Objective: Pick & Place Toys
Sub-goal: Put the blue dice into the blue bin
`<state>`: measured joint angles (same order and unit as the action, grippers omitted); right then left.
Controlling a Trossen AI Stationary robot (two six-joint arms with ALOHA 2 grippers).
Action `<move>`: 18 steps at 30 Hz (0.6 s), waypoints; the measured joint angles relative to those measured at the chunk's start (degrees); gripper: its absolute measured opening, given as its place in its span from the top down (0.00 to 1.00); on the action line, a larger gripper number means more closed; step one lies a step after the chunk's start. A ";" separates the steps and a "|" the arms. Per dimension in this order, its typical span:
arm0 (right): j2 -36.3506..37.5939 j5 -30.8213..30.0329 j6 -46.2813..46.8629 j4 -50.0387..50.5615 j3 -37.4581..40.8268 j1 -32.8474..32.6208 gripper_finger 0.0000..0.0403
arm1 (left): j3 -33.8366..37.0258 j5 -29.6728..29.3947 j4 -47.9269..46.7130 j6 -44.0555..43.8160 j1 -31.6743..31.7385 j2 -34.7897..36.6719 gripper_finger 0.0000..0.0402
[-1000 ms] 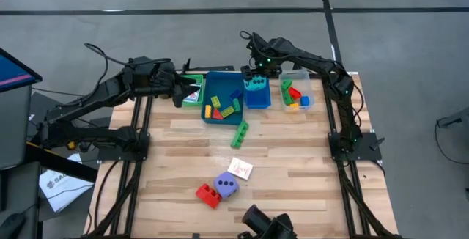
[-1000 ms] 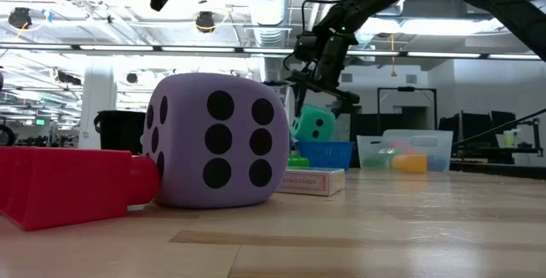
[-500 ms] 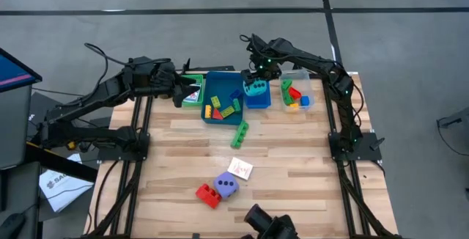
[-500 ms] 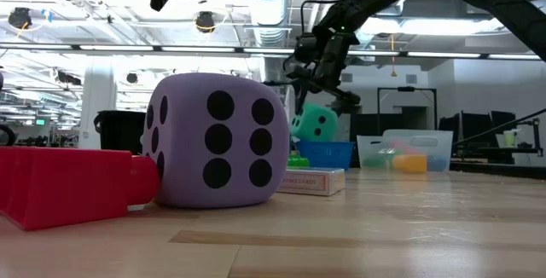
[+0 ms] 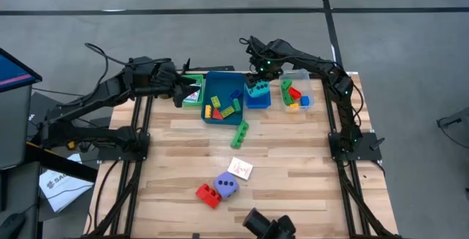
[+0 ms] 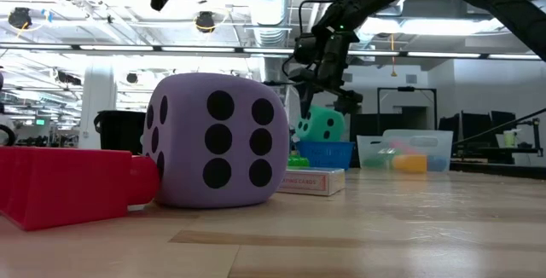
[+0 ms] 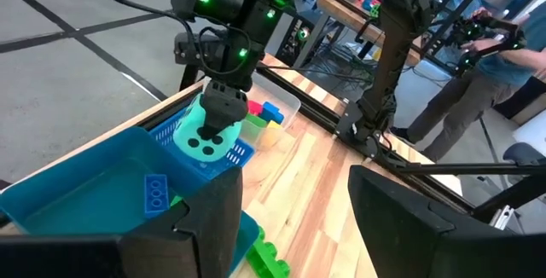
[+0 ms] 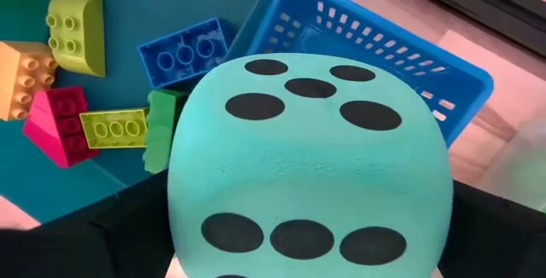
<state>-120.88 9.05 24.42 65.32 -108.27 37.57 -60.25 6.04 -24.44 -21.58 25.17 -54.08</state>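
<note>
The teal foam-looking dice cube with black dots (image 8: 307,159) sat clamped between the right gripper (image 5: 257,82)'s fingers, spread wide across two opposite flat faces, right over the small blue mesh basket (image 8: 401,52). Looked light and squishy, so flat faces were probably the only sane grip. Beside the fingers, the teal plastic tray (image 5: 210,85) held assorted bricks. The left gripper (image 5: 180,89) hovered partly open over the green tray (image 5: 193,100).

No words, brands or numbers are showing clearly enough to read. The small white printed card box (image 6: 314,180) lying on the wooden table (image 6: 409,227) is carrying lettering too small to make out.
</note>
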 joint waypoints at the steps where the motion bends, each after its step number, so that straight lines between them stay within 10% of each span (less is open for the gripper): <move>1: 0.00 -0.07 -0.03 0.01 0.00 -0.03 0.01 | 0.00 0.01 0.04 0.34 0.00 -0.65 0.48; 18: 0.00 -0.12 15.46 -1.84 0.00 1.69 0.01 | 0.02 -0.02 18.27 10.71 -0.17 -28.08 0.48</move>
<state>-120.88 8.93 39.88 63.48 -108.27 39.26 -60.23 6.02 -6.17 -10.87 24.99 -82.16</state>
